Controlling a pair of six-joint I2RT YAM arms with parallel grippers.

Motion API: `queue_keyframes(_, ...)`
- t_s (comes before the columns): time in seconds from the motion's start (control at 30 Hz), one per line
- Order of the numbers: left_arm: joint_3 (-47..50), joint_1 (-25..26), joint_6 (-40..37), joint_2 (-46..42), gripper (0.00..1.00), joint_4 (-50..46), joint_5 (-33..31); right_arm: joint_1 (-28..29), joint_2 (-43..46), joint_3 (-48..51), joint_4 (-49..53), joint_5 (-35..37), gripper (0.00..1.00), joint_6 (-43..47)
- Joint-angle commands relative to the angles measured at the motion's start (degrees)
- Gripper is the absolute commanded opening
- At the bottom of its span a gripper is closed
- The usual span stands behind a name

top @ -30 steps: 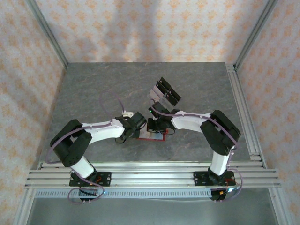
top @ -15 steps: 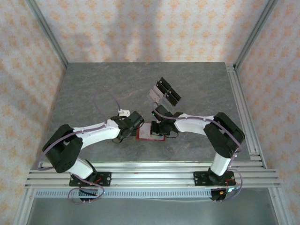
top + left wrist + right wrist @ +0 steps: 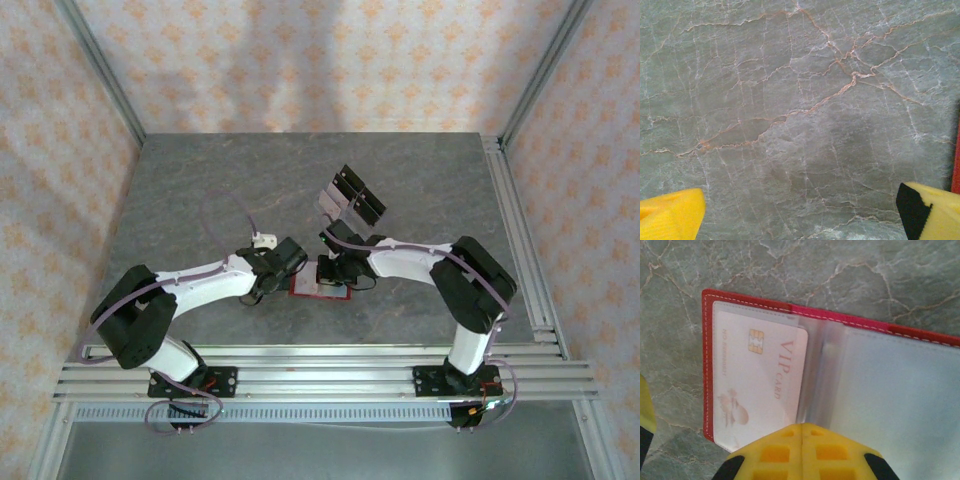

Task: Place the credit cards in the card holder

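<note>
- A grey marbled table (image 3: 200, 200) carries everything. In the overhead view the left arm (image 3: 200, 280) and the right arm (image 3: 410, 258) both reach in toward its middle.
- A clear stand with black blocks (image 3: 352, 195) sits behind the meeting point, apart from both grippers.
- The red card holder (image 3: 707, 365) lies open like a book, flat on the table between the two grippers. Its long axis runs left to right in the right wrist view.
- The right gripper (image 3: 802, 452) is nearer. Its yellow fingers are pressed together and hold nothing, and their tips are over the holder's near edge at the fold. I cannot tell whether they touch it.
- The left gripper (image 3: 800, 217) is spread wide and empty over bare table. The holder's red edge is just beside its right finger, so the holder lies to its right.
- One pale VIP card (image 3: 760, 385) already sits in the left clear pocket.
</note>
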State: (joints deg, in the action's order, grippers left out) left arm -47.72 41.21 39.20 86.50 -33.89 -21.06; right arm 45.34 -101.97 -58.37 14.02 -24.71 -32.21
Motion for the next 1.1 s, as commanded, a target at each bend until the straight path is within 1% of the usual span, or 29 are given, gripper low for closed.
queue_keyframes(0.0, -0.11, -0.18, 0.66, -0.45, 1.0, -0.52, -0.38, 0.27, -0.49, -1.53, 1.39, -0.23, 0.01, 1.22)
queue_keyframes(0.07, 0.0, -0.23, 0.17, -0.54, 1.0, 0.31, 0.39, 0.25, 0.96, -1.96, 2.57, 0.77, 0.04, 1.87)
queue_keyframes(0.1, 0.06, -0.2, -0.31, -0.75, 1.0, 1.01, 1.17, 0.2, 2.16, -2.15, 3.32, 1.66, 0.08, 2.39)
queue_keyframes(0.2, 0.21, -0.09, -1.75, -1.18, 1.0, 3.08, 3.28, -0.49, 5.46, -2.62, 6.14, 4.67, 0.26, 3.94)
queue_keyframes(0.27, 0.12, 0.05, -2.4, -1.33, 1.0, 4.18, 4.33, -1.41, 6.96, -2.75, 7.94, 6.29, 0.34, 5.24)
queue_keyframes(0.3, 0.1, 0.17, -2.67, -1.27, 1.0, 4.73, 4.86, -1.95, 7.36, -2.96, 9.0, 6.93, 0.38, 5.93)
queue_keyframes(0.37, -0.17, 0.43, -3.01, -1.07, 1.0, 5.45, 5.6, -2.84, 7.54, -3.14, 10.54, 7.62, 0.41, 7.37)
queue_keyframes(0.57, -1.47, 1.54, -3.34, 0.81, 1.0, 5.9, 5.9, -3.64, 5.76, -4.8, 14.2, 9.35, 0.44, 11.06)
queue_keyframes(0.7, -1.58, 2.01, -2.9, 1.39, 1.0, 5.79, 5.5, -3.31, 8.06, -3.25, 14.12, 7.77, 0.43, 9.22)
queue_keyframes(0.87, -1.52, 2.12, -2.52, 1.45, 1.0, 5.41, 4.62, -0.96, 14.57, 2.18, 12.76, 7.88, 0.4, 0.65)
queue_keyframes(1.0, -1.68, 2.1, -2.61, 1.48, 1.0, 5.23, 4.28, 0.65, 18.16, 8.75, 8.48, 7.25, 0.37, -9.0)
queue_keyframes(1.07, -1.76, 2.12, -2.63, 1.57, 1.0, 5.24, 4.26, 1.1, 19.21, 11.1, 6.48, 7.19, 0.36, -12.16)
